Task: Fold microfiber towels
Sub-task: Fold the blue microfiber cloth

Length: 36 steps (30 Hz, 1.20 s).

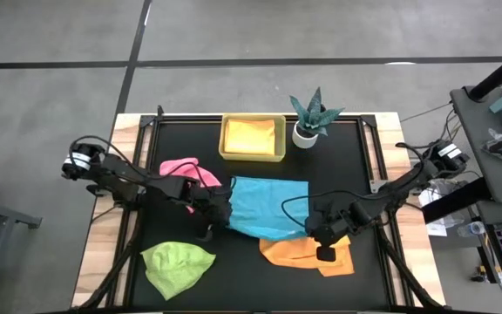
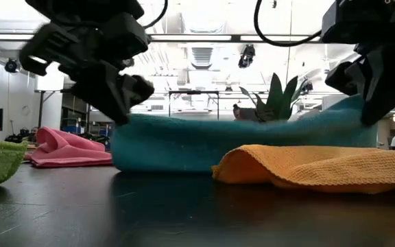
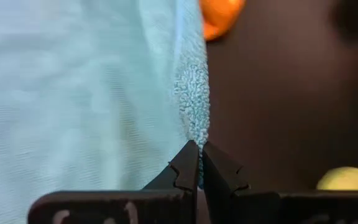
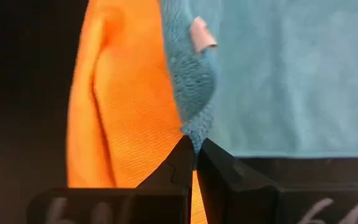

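Observation:
A turquoise-blue towel (image 1: pixel 268 205) lies spread in the middle of the black table. My left gripper (image 1: pixel 225 215) is shut on its near left corner and my right gripper (image 1: pixel 312 227) on its near right corner. In the low view the towel (image 2: pixel 238 144) stands like a low wall between the two grippers, with its lower part on the table. An orange towel (image 1: pixel 308 253) lies crumpled under and in front of the right gripper. A pink towel (image 1: pixel 186 168) and a lime green towel (image 1: pixel 177 264) lie bunched on the left. My left gripper pinches the turquoise towel's edge at its near left corner (image 3: pixel 195 132) between its two fingertips, slanting down from the table's left. That corner is raised; the towel's lower part lies on the table. My right gripper pinches the towel's near right corner (image 4: pixel 196 129) between its fingertips, slanting down from the table's right. The corner is lifted above the orange towel (image 4: pixel 123 112), and the towel's top edge (image 2: pixel 252 122) runs nearly straight across to the other gripper.
A yellow tray (image 1: pixel 253 155) with an orange-yellow cloth in it stands at the far middle. A small spiky plant in a white pot (image 1: pixel 310 120) is to its right. Bare black table shows at the near middle, between the green and orange towels.

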{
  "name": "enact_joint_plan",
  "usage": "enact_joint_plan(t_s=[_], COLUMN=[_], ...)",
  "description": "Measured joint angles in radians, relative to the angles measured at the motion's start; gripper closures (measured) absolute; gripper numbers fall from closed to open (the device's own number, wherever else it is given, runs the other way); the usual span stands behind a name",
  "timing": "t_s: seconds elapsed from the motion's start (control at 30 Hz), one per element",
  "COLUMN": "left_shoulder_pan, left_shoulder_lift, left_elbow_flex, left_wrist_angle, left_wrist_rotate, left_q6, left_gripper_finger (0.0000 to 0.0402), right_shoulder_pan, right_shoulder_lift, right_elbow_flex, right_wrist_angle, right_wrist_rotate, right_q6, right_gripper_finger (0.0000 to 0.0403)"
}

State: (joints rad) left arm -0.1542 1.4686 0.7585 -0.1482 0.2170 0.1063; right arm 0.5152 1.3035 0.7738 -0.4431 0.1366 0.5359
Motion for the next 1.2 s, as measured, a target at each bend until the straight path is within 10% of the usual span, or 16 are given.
enact_joint_plan(t_s=[0.57,0.97,1.2], left_shoulder_pan=[-0.041,0.026,0.153], left_shoulder_lift=[0.001,-0.007,-0.007], left_elbow_flex=[-0.03,-0.031,-0.031], left_wrist_angle=[0.062,0.02,0.036], left_wrist_rotate=[0.008,-0.378,-0.435], left_q6=[-0.073,0.043,0.065], left_gripper_finger=[0.0401,0.0401,0.0401], right_shoulder_pan=[0.024,-0.087,-0.214], right_shoulder_lift=[0.044,0.002,0.005], right_elbow_flex=[0.0,0.0,0.0], right_wrist_angle=[0.045,-0.13,-0.172], right_wrist_rotate=[-0.001,0.232,0.258], right_q6=[0.091,0.055,-0.004], right_gripper_finger=[0.0394,0.0394,0.0394])
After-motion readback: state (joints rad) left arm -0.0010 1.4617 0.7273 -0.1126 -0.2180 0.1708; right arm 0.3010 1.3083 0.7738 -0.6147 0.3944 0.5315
